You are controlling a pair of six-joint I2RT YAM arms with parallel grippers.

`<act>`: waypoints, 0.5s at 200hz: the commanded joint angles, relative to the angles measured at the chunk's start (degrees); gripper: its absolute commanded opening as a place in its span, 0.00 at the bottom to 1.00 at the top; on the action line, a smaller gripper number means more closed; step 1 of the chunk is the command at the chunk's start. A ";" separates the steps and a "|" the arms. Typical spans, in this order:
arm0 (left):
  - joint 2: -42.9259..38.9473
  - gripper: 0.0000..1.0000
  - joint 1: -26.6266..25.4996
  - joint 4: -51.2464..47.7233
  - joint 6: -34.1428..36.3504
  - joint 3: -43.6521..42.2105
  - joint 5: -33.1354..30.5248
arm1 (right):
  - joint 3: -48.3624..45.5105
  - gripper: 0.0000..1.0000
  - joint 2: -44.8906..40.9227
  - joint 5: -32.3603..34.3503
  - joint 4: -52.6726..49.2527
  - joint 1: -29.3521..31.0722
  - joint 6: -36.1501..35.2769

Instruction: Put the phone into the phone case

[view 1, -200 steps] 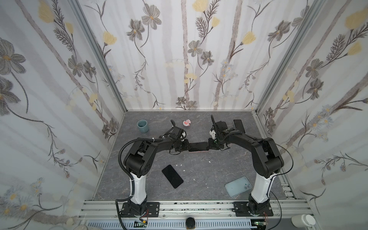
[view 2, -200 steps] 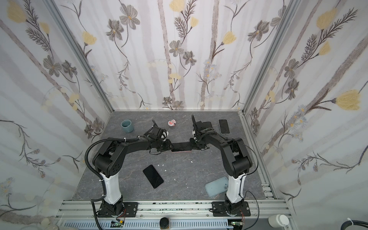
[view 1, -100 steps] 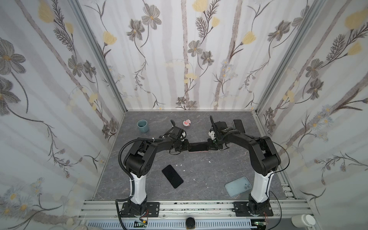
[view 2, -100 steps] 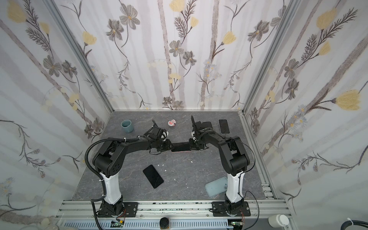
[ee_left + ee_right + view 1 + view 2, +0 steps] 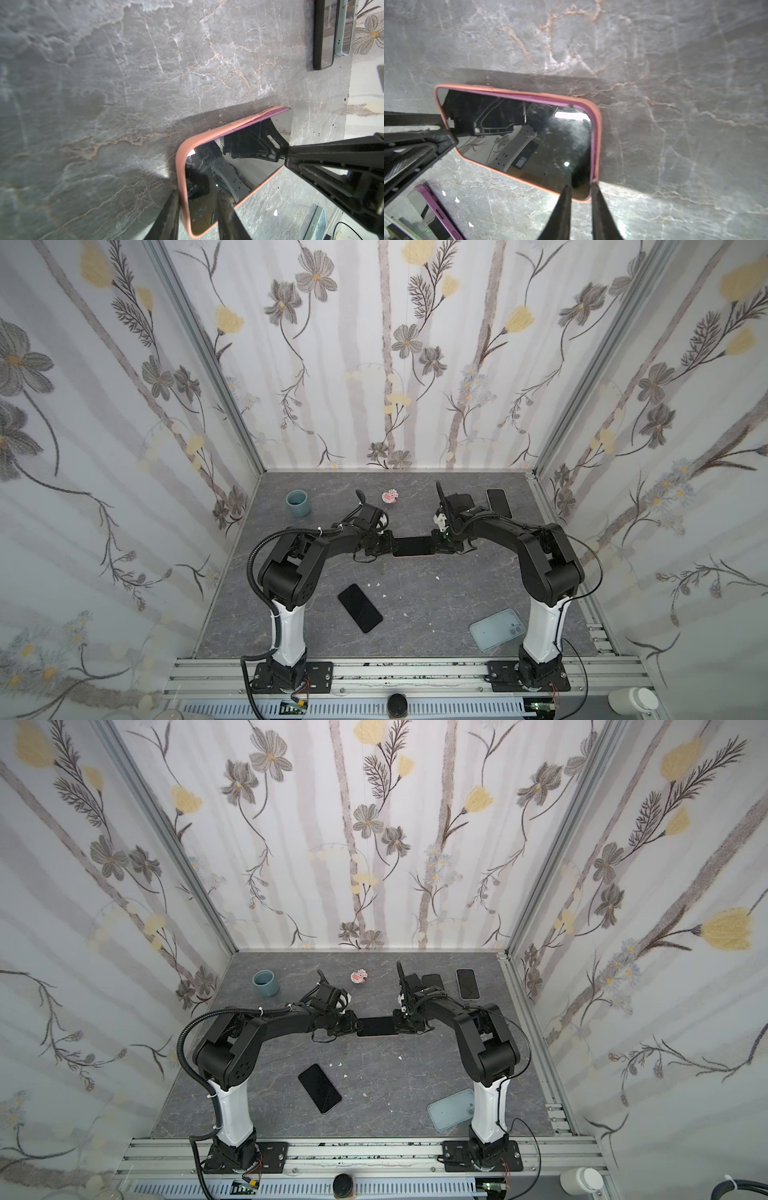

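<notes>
- A teal cup [image 5: 298,503] stands upright near the back-left corner of the grey marbled table [image 5: 436,626].
- A small pink-and-white trinket [image 5: 390,497] lies near the back wall.
- White specks [image 5: 377,584] dot the middle.
- Floral wallpaper [image 5: 395,344] surrounds the table.

On the grey marbled desk [image 5: 415,1081], a dark phone [image 5: 377,1026] edged by a pinkish case [image 5: 376,1036] stretched crosswise in the middle, between the two arms. The left hand [image 5: 354,1026] met its left end and the right hand [image 5: 400,1026] its right end; the fingers were too small to read. Nearer the front, a second phone [image 5: 319,1088] lay flat and slanted, well apart from a pale blue case [image 5: 451,1110] beside the right arm's base. Along the back were a blue-grey cup [image 5: 266,983], a small pink trinket [image 5: 358,976] and a third phone [image 5: 467,983] near the right wall.
</notes>
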 commanded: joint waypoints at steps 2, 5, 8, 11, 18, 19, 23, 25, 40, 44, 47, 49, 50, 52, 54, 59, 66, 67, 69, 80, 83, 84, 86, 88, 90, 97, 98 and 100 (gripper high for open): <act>-0.64 0.33 0.69 -0.96 0.41 1.28 -0.77 | 2.59 0.27 -1.70 3.46 -3.19 0.12 -0.18; -0.57 0.33 0.79 -0.96 0.38 1.47 -0.77 | 3.06 0.28 -1.76 3.69 -3.29 0.10 -0.26; -0.59 0.33 0.85 -0.96 0.41 1.78 -0.82 | 3.55 0.28 -1.77 3.77 -3.33 0.14 -0.37; -0.49 0.33 0.92 -1.10 0.46 2.12 -0.75 | 4.03 0.28 -1.77 4.04 -3.46 0.14 -0.52; -0.09 0.33 1.02 -1.38 0.54 2.81 -0.72 | 4.95 0.28 -1.46 4.27 -3.71 -0.02 -0.88; -0.06 0.33 1.05 -1.47 0.55 2.95 -0.73 | 5.08 0.28 -1.44 4.33 -3.74 -0.02 -0.95; 0.21 0.33 1.06 -1.78 0.63 3.43 -0.73 | 5.53 0.28 -1.01 4.31 -3.84 -0.04 -1.18; 0.40 0.33 1.04 -1.93 0.64 3.70 -0.73 | 5.83 0.28 -0.79 4.44 -3.93 -0.10 -1.39; 1.41 0.33 1.07 -2.36 0.84 5.03 -0.52 | 8.04 0.27 1.23 4.81 -5.23 -0.14 -2.43; 1.72 0.33 1.04 -2.50 0.96 5.30 -0.60 | 8.51 0.26 1.87 4.78 -5.41 -0.19 -2.66; 1.84 0.33 1.11 -2.53 0.99 5.52 -0.58 | 8.80 0.26 2.24 4.83 -5.47 -0.17 -2.83; 2.02 0.33 1.04 -2.65 1.00 5.60 -0.57 | 9.05 0.26 2.57 4.70 -5.51 -0.20 -2.92; 2.09 0.33 1.05 -2.72 1.00 5.66 -0.65 | 9.10 0.25 2.73 4.68 -5.51 -0.16 -2.98; 2.21 0.33 1.09 -2.78 1.08 5.77 -0.65 | 9.32 0.25 2.96 4.69 -5.56 -0.13 -3.07; 2.29 0.33 1.03 -2.86 1.19 5.93 -0.65 | 9.48 0.25 3.21 4.67 -5.64 -0.19 -3.16; 2.62 0.33 1.07 -3.09 1.30 6.18 -0.69 | 9.94 0.24 3.79 4.64 -5.77 -0.12 -3.36; 2.85 0.33 1.07 -3.32 1.40 6.33 -0.81 | 10.49 0.22 4.53 4.67 -5.81 -0.15 -3.61; 2.86 0.33 1.03 -3.32 1.37 6.33 -0.82 | 10.57 0.22 4.63 4.71 -5.79 -0.14 -3.63; 2.93 0.33 1.04 -3.33 1.42 6.33 -0.82 | 10.74 0.22 4.82 4.67 -5.78 -0.17 -3.65; 2.95 0.33 1.05 -3.33 1.39 6.22 -1.06 | 11.38 0.21 5.57 4.77 -5.79 -0.14 -3.74; 2.88 0.33 1.11 -3.33 1.47 6.12 -1.04 | 11.56 0.21 5.72 4.79 -5.81 -0.18 -3.80; 2.87 0.33 1.09 -3.33 1.50 6.10 -1.07 | 11.59 0.21 5.80 4.77 -5.80 -0.15 -3.86; 2.93 0.33 1.07 -3.33 1.50 6.08 -1.08 | 11.68 0.21 5.90 4.78 -5.79 -0.15 -3.86; 2.95 0.33 1.07 -3.31 1.52 6.03 -1.15 | 11.74 0.21 6.04 4.82 -5.80 -0.13 -3.84; 2.89 0.32 1.07 -3.27 1.50 5.99 -1.11 | 11.85 0.21 6.18 4.83 -5.83 -0.19 -3.83; 2.80 0.32 1.07 -3.24 1.38 5.73 -1.26 | 12.12 0.21 6.65 5.09 -6.04 -0.12 -3.83; 2.79 0.32 1.07 -3.24 1.36 5.68 -1.26 | 12.13 0.21 6.70 5.14 -6.04 -0.16 -3.83; 2.78 0.32 1.07 -3.20 1.40 5.64 -1.31 | 12.19 0.20 6.87 5.22 -6.13 -0.20 -3.83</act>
